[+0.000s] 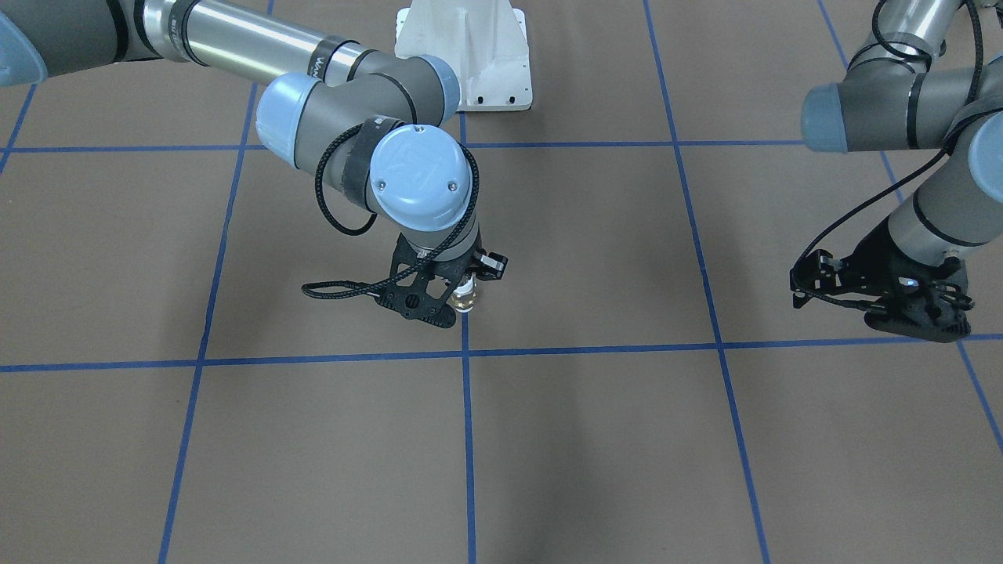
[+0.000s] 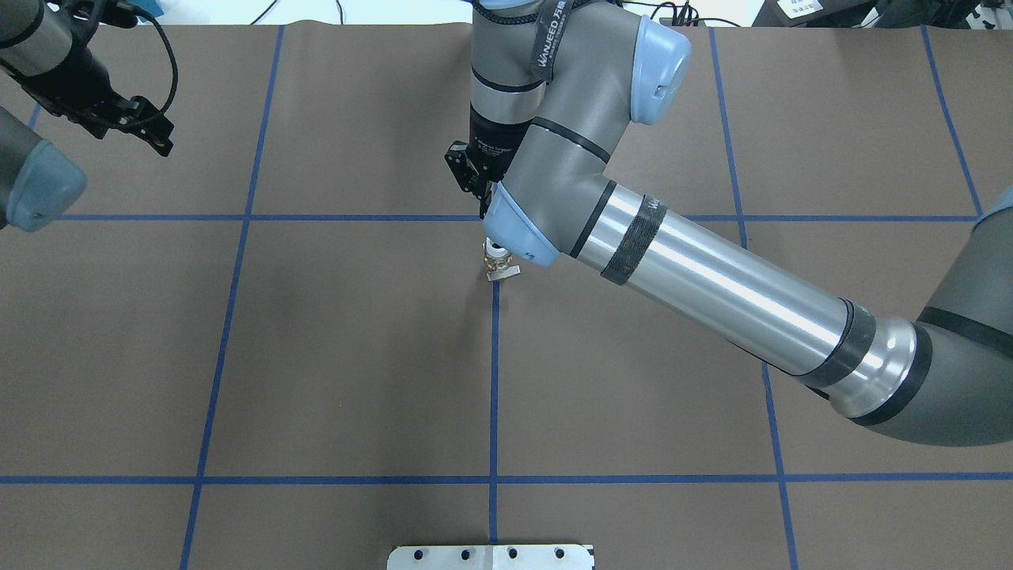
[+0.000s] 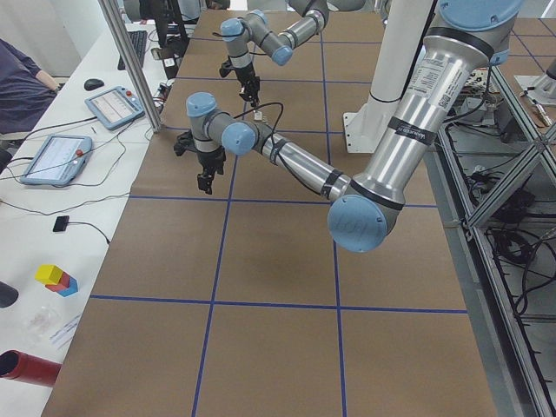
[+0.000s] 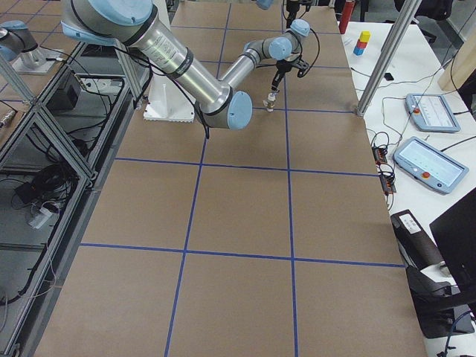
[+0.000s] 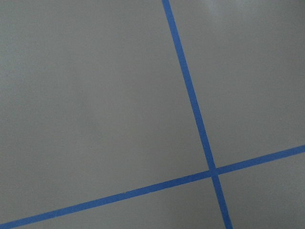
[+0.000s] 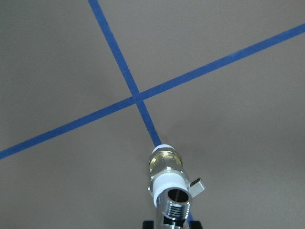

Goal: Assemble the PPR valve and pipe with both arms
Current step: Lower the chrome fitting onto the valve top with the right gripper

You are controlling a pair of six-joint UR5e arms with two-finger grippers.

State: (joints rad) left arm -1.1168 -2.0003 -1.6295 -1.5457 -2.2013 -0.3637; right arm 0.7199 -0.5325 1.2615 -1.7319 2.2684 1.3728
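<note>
Arms are counted at two, a right arm [image 2: 712, 293] and a left arm [image 2: 32, 182], with one PPR valve [image 6: 165, 164] and one pipe [image 6: 174, 202]. The pipe is clamped in the right fingers [image 1: 415, 301], joined end to end with the valve, upright over a blue tape line [image 6: 119, 62] mid-surface [image 2: 316, 356]. The left fingers [image 1: 917, 323] are held well apart, far left; wide or narrow cannot be told.
</note>
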